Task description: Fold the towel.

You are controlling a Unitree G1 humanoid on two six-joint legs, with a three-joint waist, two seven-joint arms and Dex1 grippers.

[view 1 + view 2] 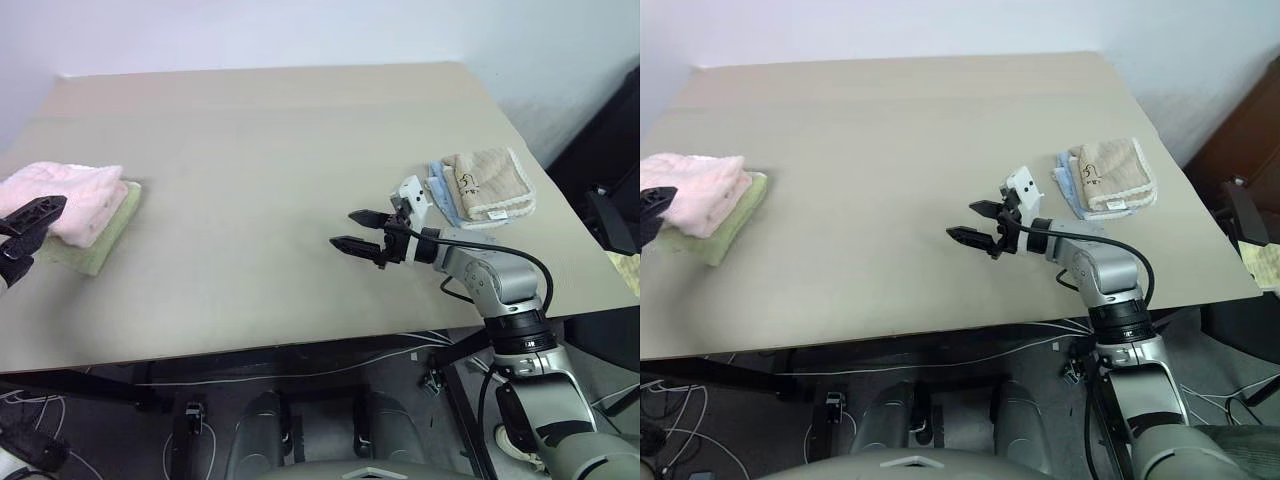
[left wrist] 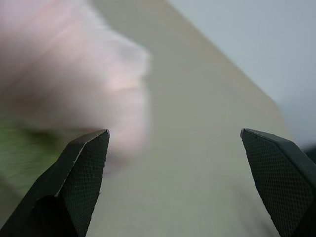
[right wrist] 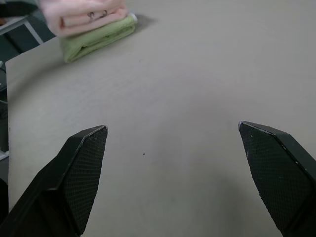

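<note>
Right hand (image 1: 353, 229) hovers open over bare tabletop (image 1: 260, 180), near its front edge; pink towel (image 1: 65, 198) lies folded on a green towel (image 1: 108, 238) at the far left edge (dark mark showing); left hand (image 1: 30, 222), fingers spread wide, sits just before it, gripping nothing; tan and blue towels (image 1: 485, 185) lie stacked at right.

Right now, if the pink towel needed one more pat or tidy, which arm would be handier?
Probably the left. Its open gripper sits right beside the folded towel on the green towel. The right gripper, also open, hangs over bare table, well away.
</note>
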